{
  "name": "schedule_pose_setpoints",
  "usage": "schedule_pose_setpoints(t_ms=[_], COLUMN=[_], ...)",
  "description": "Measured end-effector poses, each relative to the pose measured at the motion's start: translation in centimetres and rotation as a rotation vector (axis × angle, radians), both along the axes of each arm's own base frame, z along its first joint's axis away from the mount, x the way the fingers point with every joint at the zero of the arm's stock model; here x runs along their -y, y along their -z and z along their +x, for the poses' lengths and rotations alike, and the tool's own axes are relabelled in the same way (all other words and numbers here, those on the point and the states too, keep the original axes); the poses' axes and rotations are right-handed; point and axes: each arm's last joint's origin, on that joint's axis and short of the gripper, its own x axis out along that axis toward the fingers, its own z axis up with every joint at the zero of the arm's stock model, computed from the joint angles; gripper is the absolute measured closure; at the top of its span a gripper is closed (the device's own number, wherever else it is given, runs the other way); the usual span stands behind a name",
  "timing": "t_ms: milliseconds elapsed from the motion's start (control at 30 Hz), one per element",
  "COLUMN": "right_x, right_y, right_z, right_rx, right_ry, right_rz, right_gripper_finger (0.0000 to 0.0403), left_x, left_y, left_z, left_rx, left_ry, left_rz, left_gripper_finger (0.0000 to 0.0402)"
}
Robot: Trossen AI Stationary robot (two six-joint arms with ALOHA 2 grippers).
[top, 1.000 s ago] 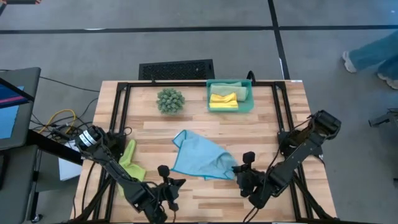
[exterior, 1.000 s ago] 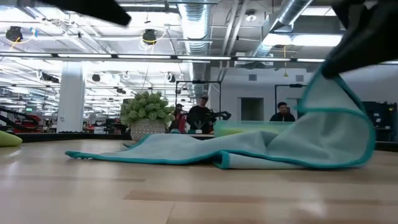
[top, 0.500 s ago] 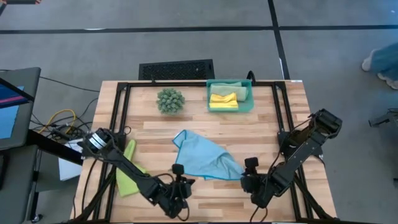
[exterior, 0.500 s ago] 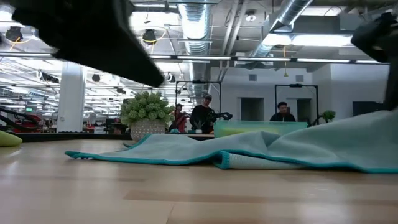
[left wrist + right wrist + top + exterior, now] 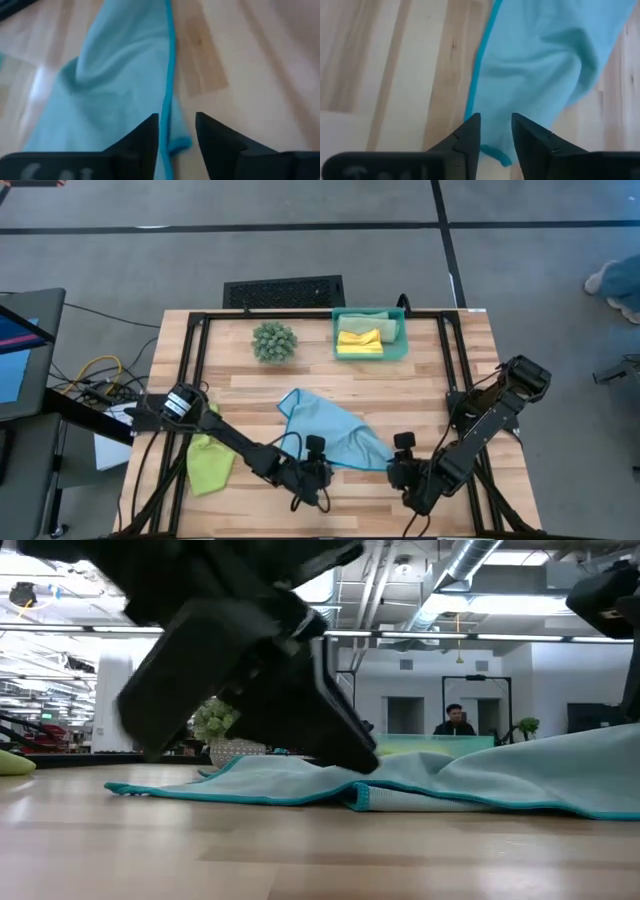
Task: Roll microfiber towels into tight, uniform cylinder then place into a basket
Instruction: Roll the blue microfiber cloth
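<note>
The light blue towel (image 5: 325, 425) lies crumpled and partly spread on the table's middle, its teal hem on the wood (image 5: 250, 795). My left gripper (image 5: 315, 463) stands open at the towel's near left edge, fingers slanting down on either side of the hem (image 5: 169, 100). My right gripper (image 5: 401, 452) stands open over the towel's near right corner (image 5: 495, 150). The lime green towel (image 5: 208, 460) lies bunched at the table's left. The teal basket (image 5: 398, 348) at the far side holds a yellow towel (image 5: 358, 340) and a sage green one (image 5: 372, 317). My left gripper comes down slanting from the table's near left, its fingers (image 5: 145, 140) astride the blue towel's hem; whether they touch the cloth I cannot tell. My right gripper points down over the towel's corner, fingers (image 5: 470, 135) on either side of it; touch cannot be told.
A spiky green plant ball (image 5: 274, 340) stands at the far left of the basket. A black slotted grille (image 5: 283, 292) lies beyond the table's far edge. Bare wood stretches along the near edge (image 5: 300, 860). People sit in the room beyond the table (image 5: 455, 722).
My left gripper has swept along the near edge toward the table's right, coming down to the blue towel's near left edge. The towel's right corner, held up under my right gripper a second ago, has dropped and lies low on the table.
</note>
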Motion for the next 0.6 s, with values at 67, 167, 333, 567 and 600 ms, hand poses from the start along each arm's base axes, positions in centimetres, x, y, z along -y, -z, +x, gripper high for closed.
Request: schedule_pose_setpoints(t_ms=[67,167,333,567,600], right_x=[-0.1,-0.3,-0.3,-0.5,-0.6], right_y=[0.0,-0.1,-0.1,-0.1,-0.1], right_z=[0.1,0.1,0.2,-0.1,-0.2], right_rx=[0.012,0.019,0.022,0.022,0.022], right_ry=[-0.001,-0.003,-0.002,-0.001,-0.003], right_rz=[0.015,0.023,0.027,0.036,0.037], right_gripper_finger=[0.0284,0.0290,0.0291,0.0290,0.0290], left_x=[-0.5,-1.5,-2.6,-1.6,-1.0], left_y=[-0.1,-0.1,0.3,-1.8,-2.6], left_z=[0.5,1.1,1.2,-0.6,-0.8], left_rx=[-0.004,-0.025,-0.076,-0.270,-0.278], left_ry=[0.035,0.068,0.049,-0.020,-0.022], left_rz=[-0.025,-0.045,-0.027,0.057,0.054], left_gripper_finger=[0.0266,0.0260,0.0271,0.0292,0.0294])
